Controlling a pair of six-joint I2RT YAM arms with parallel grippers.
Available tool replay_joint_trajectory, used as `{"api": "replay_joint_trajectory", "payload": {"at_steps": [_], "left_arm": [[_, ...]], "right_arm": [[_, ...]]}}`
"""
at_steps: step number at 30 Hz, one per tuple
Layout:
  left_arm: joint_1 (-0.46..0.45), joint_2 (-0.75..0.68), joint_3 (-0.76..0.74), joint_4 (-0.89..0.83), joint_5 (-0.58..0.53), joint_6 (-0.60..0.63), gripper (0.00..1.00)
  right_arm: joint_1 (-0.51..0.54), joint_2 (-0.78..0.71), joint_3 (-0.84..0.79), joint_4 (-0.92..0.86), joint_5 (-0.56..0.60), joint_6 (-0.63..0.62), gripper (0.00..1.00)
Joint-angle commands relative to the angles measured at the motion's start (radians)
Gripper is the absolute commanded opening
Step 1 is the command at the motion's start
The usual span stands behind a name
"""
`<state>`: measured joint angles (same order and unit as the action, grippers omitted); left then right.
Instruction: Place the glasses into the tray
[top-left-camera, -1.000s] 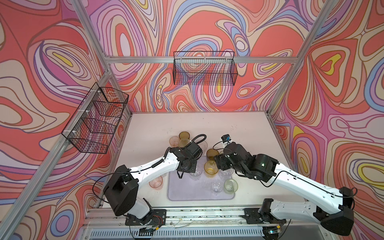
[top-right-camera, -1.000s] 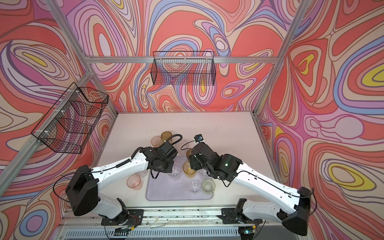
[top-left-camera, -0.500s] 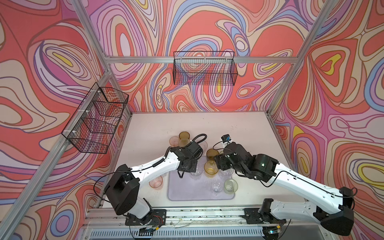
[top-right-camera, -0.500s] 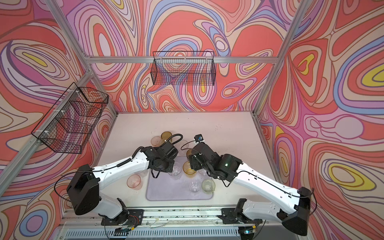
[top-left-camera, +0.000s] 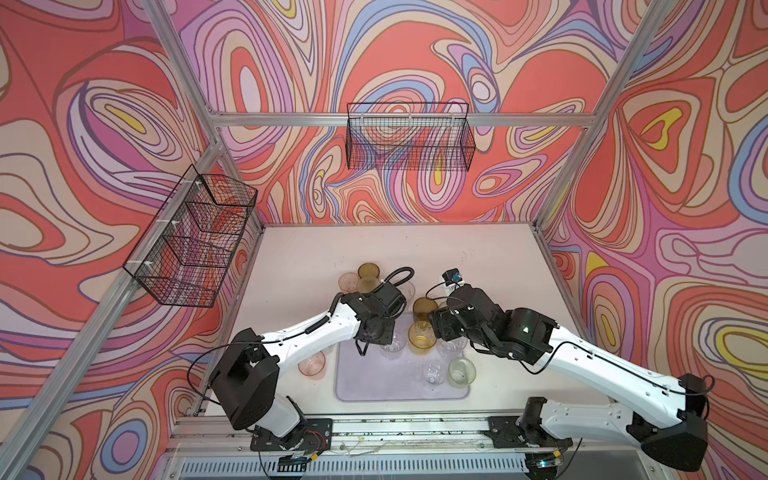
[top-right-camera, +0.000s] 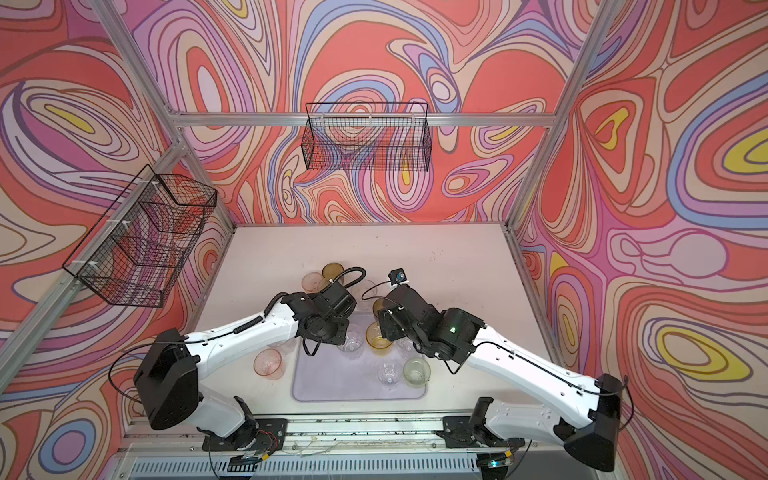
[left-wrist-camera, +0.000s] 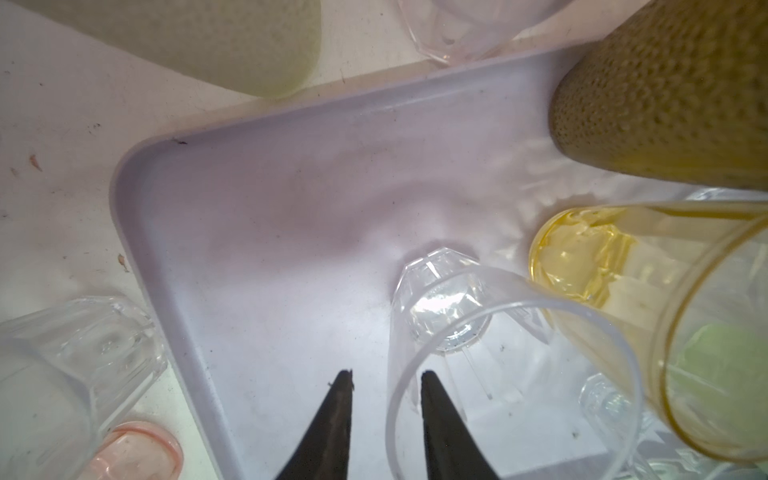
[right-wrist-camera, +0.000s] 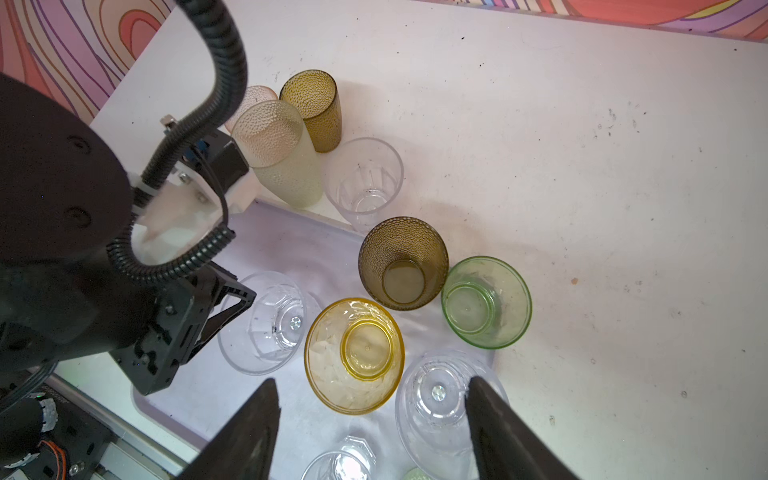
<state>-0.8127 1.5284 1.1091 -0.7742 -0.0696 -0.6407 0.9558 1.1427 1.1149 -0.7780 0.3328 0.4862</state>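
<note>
Releasing, I'd say: left gripper (left-wrist-camera: 386, 374) narrowly parted astride the rim of the clear tumbler (left-wrist-camera: 478, 316), upright in the tray (left-wrist-camera: 270, 216) beside the amber tumbler (left-wrist-camera: 602, 266). Lift straight up or you tip it. Right gripper (right-wrist-camera: 372, 381) wide, empty.

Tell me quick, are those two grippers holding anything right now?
Left gripper: slightly open, astride the rim of a clear glass, not clamping it.
Right gripper: wide open, holding nothing.
</note>
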Motion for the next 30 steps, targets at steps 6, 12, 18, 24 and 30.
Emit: {"api": "replay_joint_trajectory", "payload": {"at_steps": [6, 12, 18, 24, 30], "left_arm": [[-0.009, -0.009, 0.072, -0.07, -0.019, 0.023, 0.37], [-0.007, 0.008, 0.161, -0.135, -0.05, 0.099, 0.39], [-0.004, 0.062, 0.256, -0.197, -0.084, 0.189, 0.4], [0.023, 0.093, 0.325, -0.194, -0.055, 0.261, 0.41], [0.054, 0.126, 0.394, -0.191, -0.011, 0.324, 0.41]], "right_arm": [[-0.005, -0.003, 0.01, -0.007, 0.003, -0.009, 0.74], [-0.003, -0.007, 0.011, -0.009, 0.002, -0.008, 0.74], [-0.005, -0.014, 0.016, -0.023, -0.004, -0.008, 0.74], [-0.003, -0.024, 0.017, -0.037, -0.015, -0.003, 0.74], [-0.003, -0.028, 0.016, -0.051, -0.026, 0.005, 0.74]]}}
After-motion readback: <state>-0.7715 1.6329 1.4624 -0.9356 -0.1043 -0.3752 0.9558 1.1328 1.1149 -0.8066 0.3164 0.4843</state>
